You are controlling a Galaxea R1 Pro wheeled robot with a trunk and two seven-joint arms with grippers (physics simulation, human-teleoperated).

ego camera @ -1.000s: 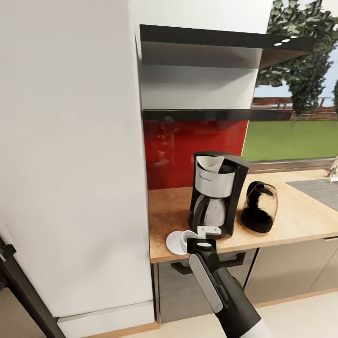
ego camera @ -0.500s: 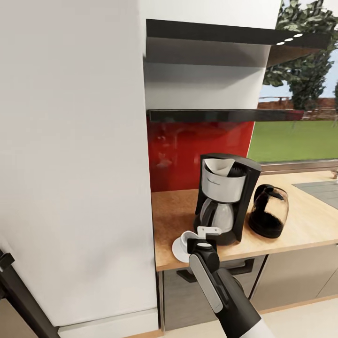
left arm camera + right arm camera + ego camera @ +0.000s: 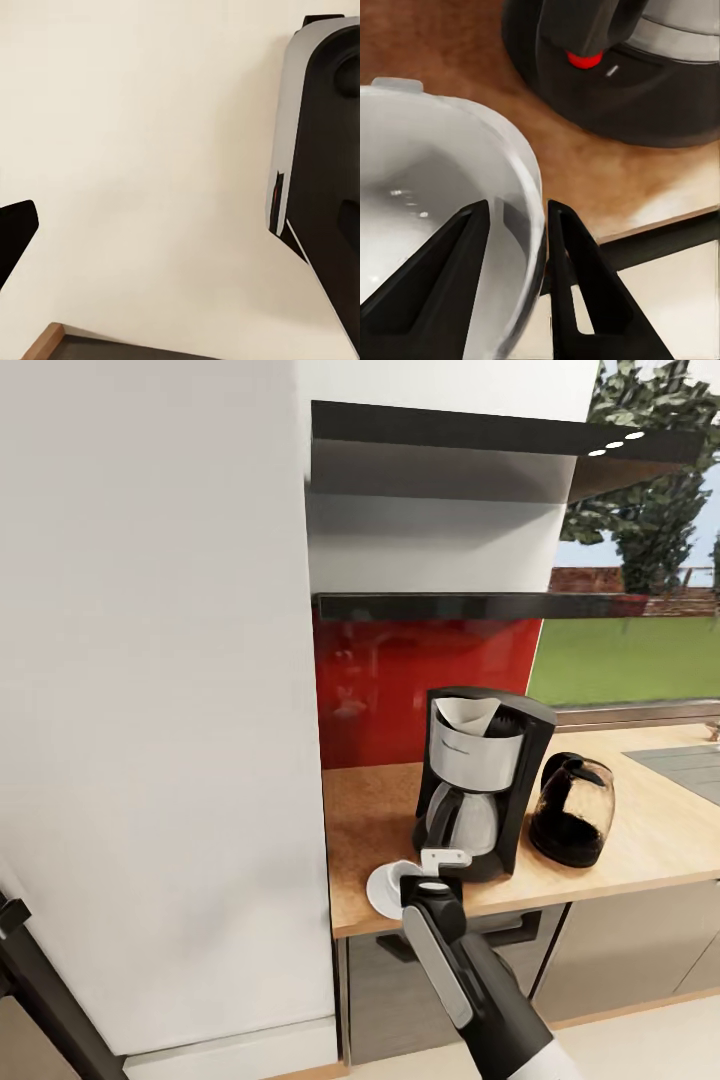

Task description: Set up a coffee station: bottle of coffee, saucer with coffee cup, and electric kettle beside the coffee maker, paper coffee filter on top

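Note:
The coffee maker stands on the countertop with the white paper coffee filter in its top. To its right sits the dark electric kettle. At the counter's front edge lies the saucer with the coffee cup on it. My right gripper is shut on the coffee cup, one finger inside the rim and one outside. The kitchen shelf looks bare; the bottle of coffee is out of view. My left gripper hangs low, fingers spread, one finger at the frame edge.
A tall white cabinet walls off the counter's left end. A red backsplash sits behind the coffee maker, a higher black shelf above. A sink edge lies far right. Grey cabinet fronts run below.
The camera shifted, sliding the scene to the right. My right gripper has sunk slightly with the coffee cup, which now rests on the saucer.

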